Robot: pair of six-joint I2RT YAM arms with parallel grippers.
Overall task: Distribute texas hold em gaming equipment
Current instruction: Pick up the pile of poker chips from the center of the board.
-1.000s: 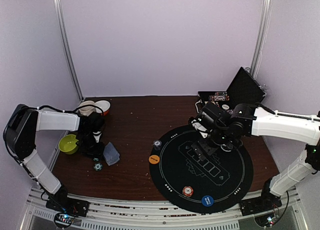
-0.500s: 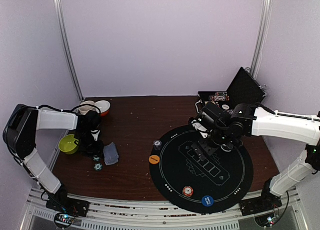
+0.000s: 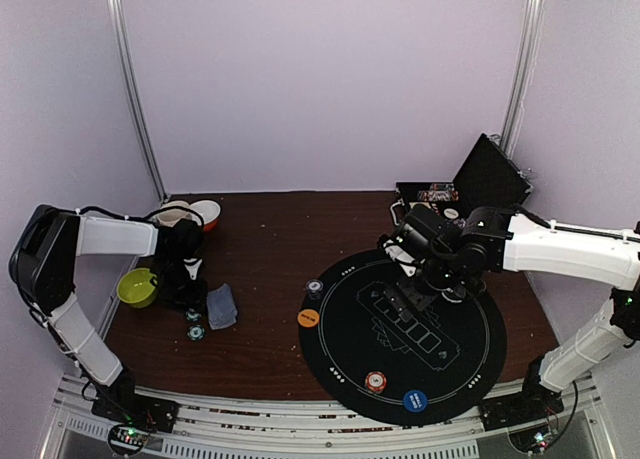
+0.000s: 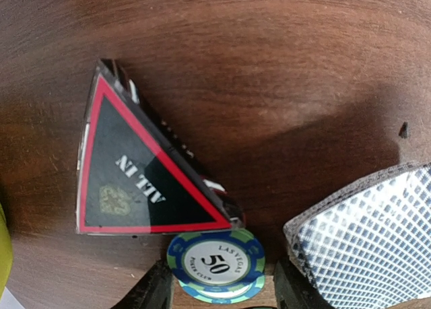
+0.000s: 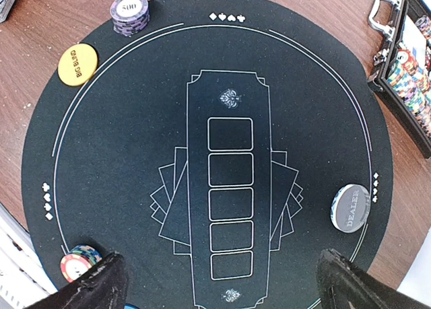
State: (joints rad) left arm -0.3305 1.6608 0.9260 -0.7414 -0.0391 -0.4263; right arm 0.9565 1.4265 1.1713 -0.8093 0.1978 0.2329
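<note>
In the left wrist view a blue-green striped "50" poker chip stack [image 4: 215,263] lies on the brown table between my left gripper's [image 4: 222,292] open fingers. It touches the tip of a black, red-edged triangular "ALL IN" plaque [image 4: 135,178]. A grey-blue card deck [image 4: 370,242] lies just right of it. From above, the left gripper [image 3: 187,291] is low beside the deck [image 3: 222,306] and chips [image 3: 195,330]. My right gripper [image 5: 222,289] is wide open and empty above the black round mat [image 5: 121,141], which holds a purple "500" chip [image 5: 130,13], orange "BIG BLIND" disc [image 5: 77,64], "DEALER" disc [image 5: 351,207] and red striped chip [image 5: 79,262].
A green bowl [image 3: 137,287] sits left of the left gripper, with a cream mug and orange bowl [image 3: 190,214] behind it. An open black case of chips [image 3: 470,184] stands at the back right. A blue disc [image 3: 415,400] lies at the mat's near edge.
My left gripper has shifted slightly back and left, staying low by the chips and deck. The right arm has not moved.
</note>
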